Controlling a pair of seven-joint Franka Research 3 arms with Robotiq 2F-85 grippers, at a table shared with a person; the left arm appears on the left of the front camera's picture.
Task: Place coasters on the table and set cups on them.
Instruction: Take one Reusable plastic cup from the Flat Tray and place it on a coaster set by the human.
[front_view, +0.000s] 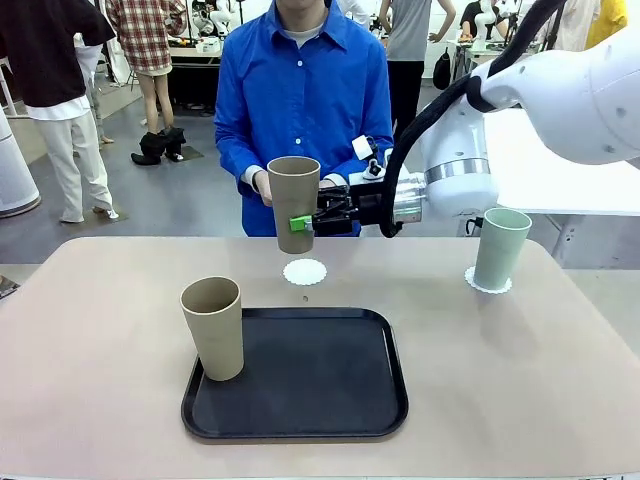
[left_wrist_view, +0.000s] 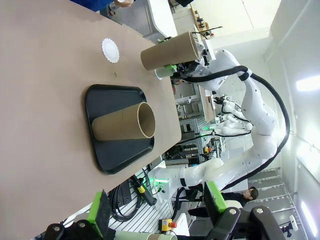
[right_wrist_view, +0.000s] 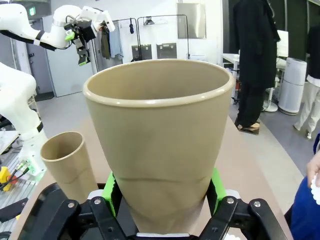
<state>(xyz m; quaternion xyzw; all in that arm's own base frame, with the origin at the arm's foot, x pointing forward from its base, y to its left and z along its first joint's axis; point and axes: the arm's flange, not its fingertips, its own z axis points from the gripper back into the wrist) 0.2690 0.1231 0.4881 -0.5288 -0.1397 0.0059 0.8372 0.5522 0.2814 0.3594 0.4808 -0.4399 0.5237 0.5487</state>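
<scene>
Two tumblers unseated, one poised over a coaster

On the robot's side of the black tray (front_view: 320, 385), the left gripper (left_wrist_view: 157, 207) hung with its jaws spread wide and nothing between them, probably parked clear to give the other arm room. On the tray's left part stood the spare tan tumbler (front_view: 213, 327), upright. It was likely waiting its turn, since the free disc on the table seemed meant for the other cup. Just beyond the tray's far edge, on the beige table (front_view: 90, 390), lay the bare coaster (front_view: 305, 271). Above that coaster, lifted off the table, was the held tan tumbler (front_view: 293, 195), upright. The right gripper (front_view: 298, 224) was clamped across its lower body from the side. Such a low side grip would keep the rim level and leave the base free to land on the disc. Beyond the tray to the right, the mint-green tumbler (front_view: 500, 245) sat on the second coaster (front_view: 487, 285), so that pair looked done. Farthest from the tray, the person's hand (front_view: 262, 186) was close behind the held tumbler; whether it touched could not be told.
</scene>
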